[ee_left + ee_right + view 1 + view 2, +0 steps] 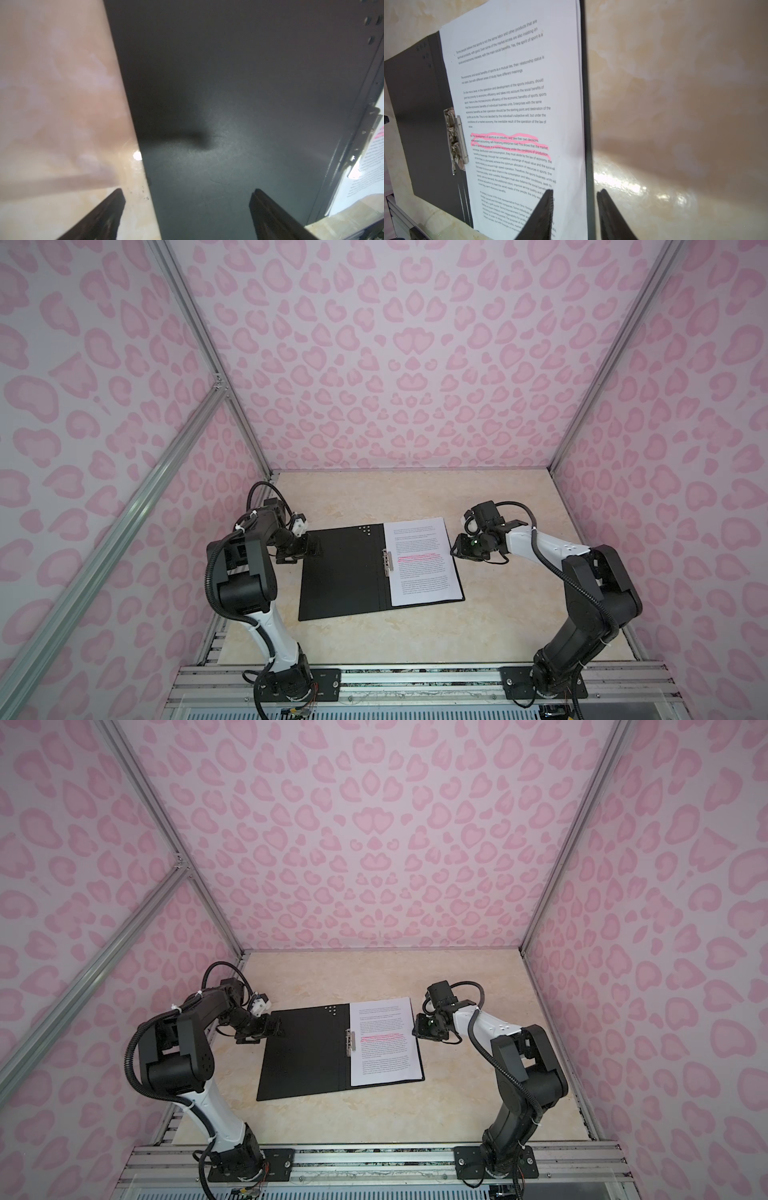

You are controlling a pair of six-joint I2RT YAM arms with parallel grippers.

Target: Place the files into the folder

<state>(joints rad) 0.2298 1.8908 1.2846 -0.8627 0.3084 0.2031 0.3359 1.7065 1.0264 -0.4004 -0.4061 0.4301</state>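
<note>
Interior of folder (pixel 340 568): matt black, finely grained, plastic in look; spine clip (pixel 388 562): bright metal, reflective; files (pixel 422 564): smooth white paper, matt, black print, some lines marked pink; worktop (pixel 374 639): beige marbled surface, glossy, reflecting light; right hand (pixel 574 193): matt black fingers (pixel 544 212), inner face ribbed.

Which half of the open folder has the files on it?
The folder half nearer the right gripper: the files cover it. The other half, beyond the clip, is bare black.

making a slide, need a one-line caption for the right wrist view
Right claw, open, straddles the edge of white pink-highlighted printed sheets lying in the open black-lined folder.
</note>
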